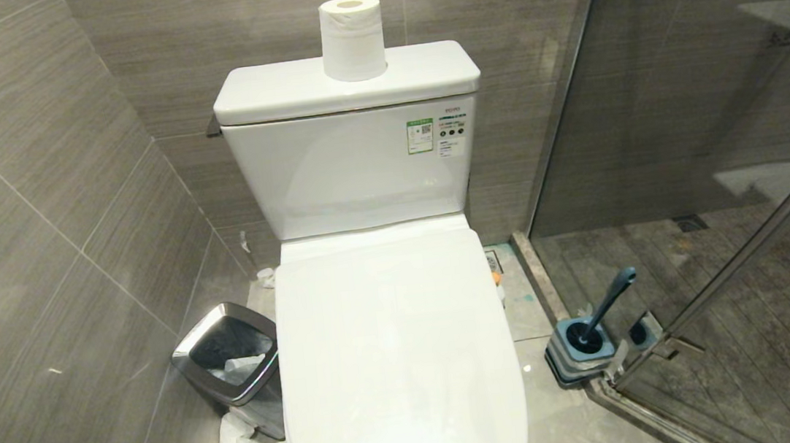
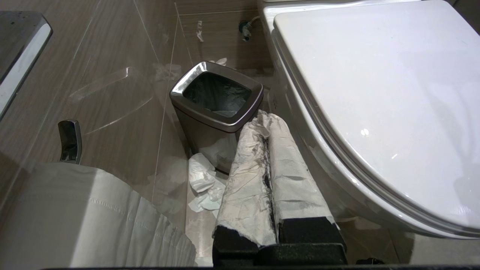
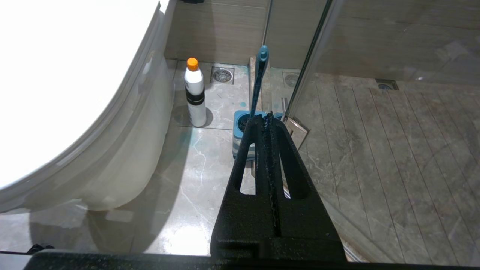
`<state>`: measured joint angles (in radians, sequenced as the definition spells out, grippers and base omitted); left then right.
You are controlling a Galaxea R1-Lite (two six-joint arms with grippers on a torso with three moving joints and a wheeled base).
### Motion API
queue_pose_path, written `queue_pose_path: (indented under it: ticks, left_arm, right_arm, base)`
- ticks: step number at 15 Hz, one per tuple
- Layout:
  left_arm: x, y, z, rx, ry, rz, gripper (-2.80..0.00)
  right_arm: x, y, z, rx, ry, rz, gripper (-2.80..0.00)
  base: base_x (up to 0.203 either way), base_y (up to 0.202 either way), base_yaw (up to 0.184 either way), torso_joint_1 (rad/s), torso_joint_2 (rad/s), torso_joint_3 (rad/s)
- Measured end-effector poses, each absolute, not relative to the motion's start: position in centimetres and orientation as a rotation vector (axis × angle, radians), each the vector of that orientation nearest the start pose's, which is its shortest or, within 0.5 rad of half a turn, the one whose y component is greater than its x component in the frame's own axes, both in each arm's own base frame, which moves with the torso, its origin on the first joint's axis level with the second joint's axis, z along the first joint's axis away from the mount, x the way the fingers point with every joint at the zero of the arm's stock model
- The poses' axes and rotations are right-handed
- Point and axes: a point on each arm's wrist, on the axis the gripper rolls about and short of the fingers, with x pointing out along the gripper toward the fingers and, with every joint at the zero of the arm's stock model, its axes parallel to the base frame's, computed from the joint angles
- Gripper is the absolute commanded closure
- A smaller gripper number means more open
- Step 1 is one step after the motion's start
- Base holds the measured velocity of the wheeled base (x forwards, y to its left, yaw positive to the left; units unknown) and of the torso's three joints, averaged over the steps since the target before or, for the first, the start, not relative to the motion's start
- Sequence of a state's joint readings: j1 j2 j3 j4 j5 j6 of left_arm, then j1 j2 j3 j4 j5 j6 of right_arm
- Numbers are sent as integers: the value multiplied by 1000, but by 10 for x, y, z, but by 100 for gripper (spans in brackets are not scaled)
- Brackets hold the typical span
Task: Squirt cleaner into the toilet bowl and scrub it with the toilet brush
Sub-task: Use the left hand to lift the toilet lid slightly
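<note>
White glossy ceramic toilet bowl (image 1: 394, 353) sits lidded before you, and the dark teal toilet brush (image 3: 258, 80) stands near-upright in its holder ahead of your right gripper (image 3: 267, 120), the nearer arm, both jaws closed empty.

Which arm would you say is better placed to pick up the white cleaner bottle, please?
Probably the right: its shut gripper hangs on the side of the white orange-capped bottle and teal toilet brush.
</note>
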<state>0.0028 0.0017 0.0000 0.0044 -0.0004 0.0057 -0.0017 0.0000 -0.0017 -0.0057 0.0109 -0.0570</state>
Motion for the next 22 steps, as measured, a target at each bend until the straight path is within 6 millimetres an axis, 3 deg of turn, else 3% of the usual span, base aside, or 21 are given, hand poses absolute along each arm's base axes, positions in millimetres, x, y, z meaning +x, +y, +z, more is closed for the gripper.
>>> queue_pose_path:
  ticks: [18,22]
  left_arm:
    - [-23,0,77,51,-1,-17,0]
    - [-36,-2,113,109,-86,-74,0]
  right_arm:
    - [-23,0,76,-56,-6,7,0]
    - [-23,0,76,-56,-6,6,0]
  base:
    - [0,0,0,0,0,0]
    - [0,0,0,0,0,0]
